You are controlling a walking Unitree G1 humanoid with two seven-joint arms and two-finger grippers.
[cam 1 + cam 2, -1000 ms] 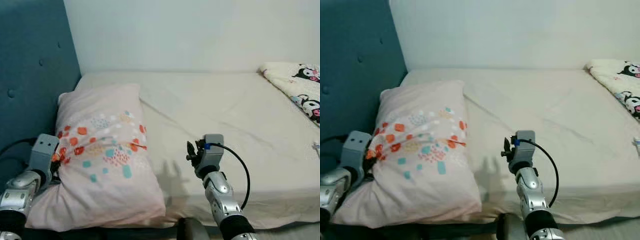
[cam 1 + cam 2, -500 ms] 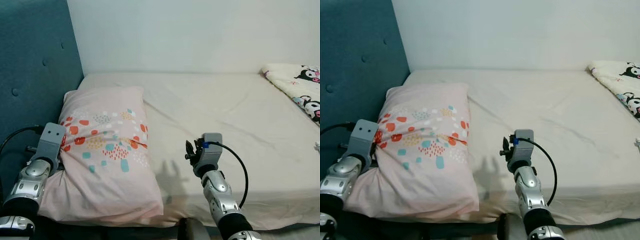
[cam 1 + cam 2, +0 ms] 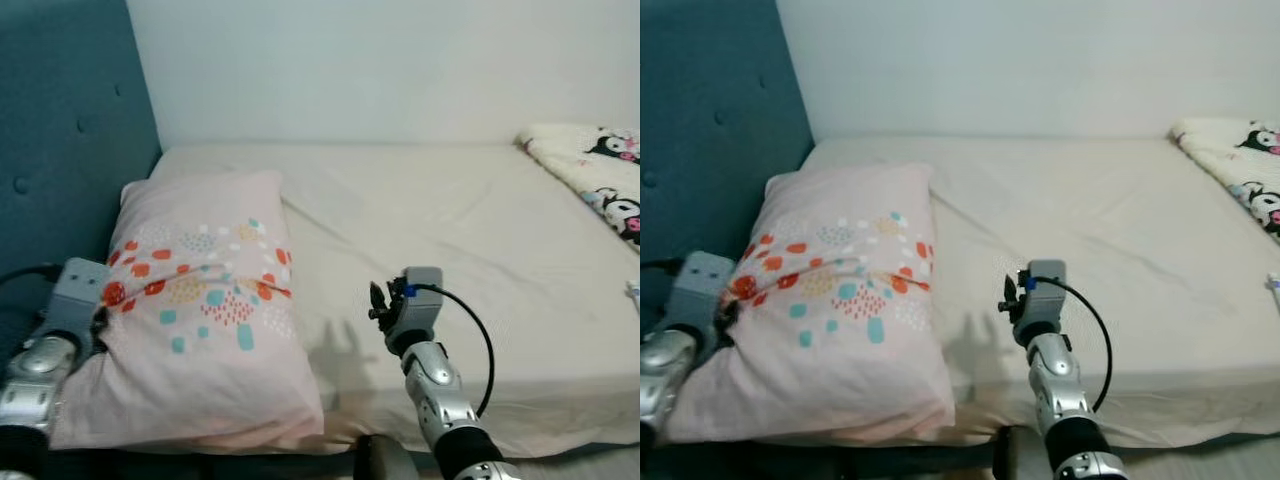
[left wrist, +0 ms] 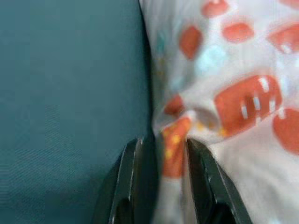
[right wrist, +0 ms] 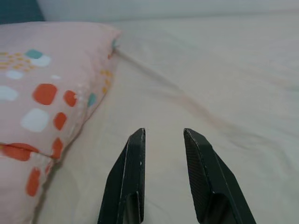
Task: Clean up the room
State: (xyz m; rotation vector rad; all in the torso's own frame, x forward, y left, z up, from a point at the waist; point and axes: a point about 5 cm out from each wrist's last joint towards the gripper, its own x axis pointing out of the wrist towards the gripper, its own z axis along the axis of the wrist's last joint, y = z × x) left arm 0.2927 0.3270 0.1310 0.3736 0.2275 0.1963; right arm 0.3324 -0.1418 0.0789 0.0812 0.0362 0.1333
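Left gripper open at pink pillow's edge; right gripper (image 5: 163, 154) spread above bed (image 3: 480, 230)

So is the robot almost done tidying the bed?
Partly. The pillow already lies by the headboard. The left gripper is open at the pillow's edge; the right gripper hovers open over the sheet. The cartoon blanket sits bunched at the far side, untouched.

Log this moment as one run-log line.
left gripper: open at pillow edge | right gripper: open over bed sheet
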